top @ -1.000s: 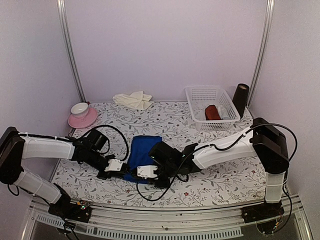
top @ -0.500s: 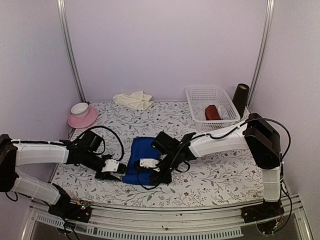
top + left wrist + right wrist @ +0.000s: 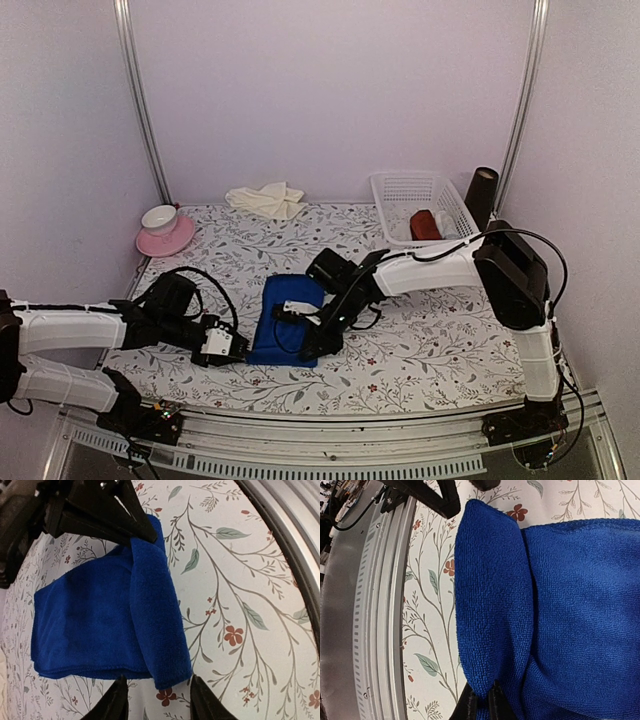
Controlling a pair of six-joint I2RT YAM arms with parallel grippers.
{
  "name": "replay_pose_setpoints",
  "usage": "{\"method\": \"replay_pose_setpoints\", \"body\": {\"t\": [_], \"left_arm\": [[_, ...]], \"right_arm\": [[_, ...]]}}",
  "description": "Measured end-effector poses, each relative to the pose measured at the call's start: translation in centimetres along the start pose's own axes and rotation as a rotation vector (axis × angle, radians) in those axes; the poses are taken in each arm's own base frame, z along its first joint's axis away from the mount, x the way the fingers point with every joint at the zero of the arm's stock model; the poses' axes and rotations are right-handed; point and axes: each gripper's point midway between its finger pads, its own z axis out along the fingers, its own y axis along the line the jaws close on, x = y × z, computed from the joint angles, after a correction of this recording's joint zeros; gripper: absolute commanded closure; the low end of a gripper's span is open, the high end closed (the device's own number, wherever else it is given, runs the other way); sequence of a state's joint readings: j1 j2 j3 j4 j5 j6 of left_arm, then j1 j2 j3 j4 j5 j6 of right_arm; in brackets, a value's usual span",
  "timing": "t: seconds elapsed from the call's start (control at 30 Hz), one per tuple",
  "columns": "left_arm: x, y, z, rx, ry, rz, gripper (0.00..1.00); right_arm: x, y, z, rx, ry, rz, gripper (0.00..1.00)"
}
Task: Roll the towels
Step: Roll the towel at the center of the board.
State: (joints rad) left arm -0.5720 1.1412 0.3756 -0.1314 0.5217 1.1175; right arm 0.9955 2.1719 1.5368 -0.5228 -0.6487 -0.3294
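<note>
Towel (image 3: 95, 615) of royal blue clamped in right gripper (image 3: 482, 702); left gripper (image 3: 157, 700) parted alongside.

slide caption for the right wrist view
right gripper pinching the folded-over edge of the blue towel on the floral table

Blue towel (image 3: 283, 315) is on the flowery worktop (image 3: 430, 340) near the front. The right gripper (image 3: 307, 350) is down on its near right corner, the left gripper (image 3: 240, 350) just beside its left edge. Cream towel (image 3: 266, 199) is bunched up by the back wall.
</note>
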Motion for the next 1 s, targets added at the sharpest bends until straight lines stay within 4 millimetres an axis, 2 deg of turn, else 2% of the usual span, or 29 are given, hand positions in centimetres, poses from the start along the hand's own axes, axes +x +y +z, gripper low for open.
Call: {"method": "replay_pose_setpoints", "body": {"t": [0.13,0.33,0.6,0.77,1.0], "left_arm": [[-0.8,-0.4,0.1,-0.035,-0.022,0.069,0.61],[-1.0,-1.4,0.4,-0.045,-0.029,0.147,0.63],[-1.5,-2.6,0.7,-0.084,-0.046,0.249,0.62],[-3.0,-2.0,0.3,-0.159,-0.082,0.32,0.55],[-3.7,-1.2,0.1,-0.211,-0.099,0.348,0.54]], "right_arm": [[0.0,-0.2,-0.1,-0.038,-0.005,0.045,0.95],[0.2,-1.6,-0.3,-0.068,-0.012,0.118,0.95],[0.2,-1.7,-0.4,-0.085,-0.01,0.146,0.95],[0.3,-1.8,-0.2,-0.089,-0.006,0.156,0.95],[0.4,-1.9,-0.1,-0.094,-0.001,0.165,0.95]]}}
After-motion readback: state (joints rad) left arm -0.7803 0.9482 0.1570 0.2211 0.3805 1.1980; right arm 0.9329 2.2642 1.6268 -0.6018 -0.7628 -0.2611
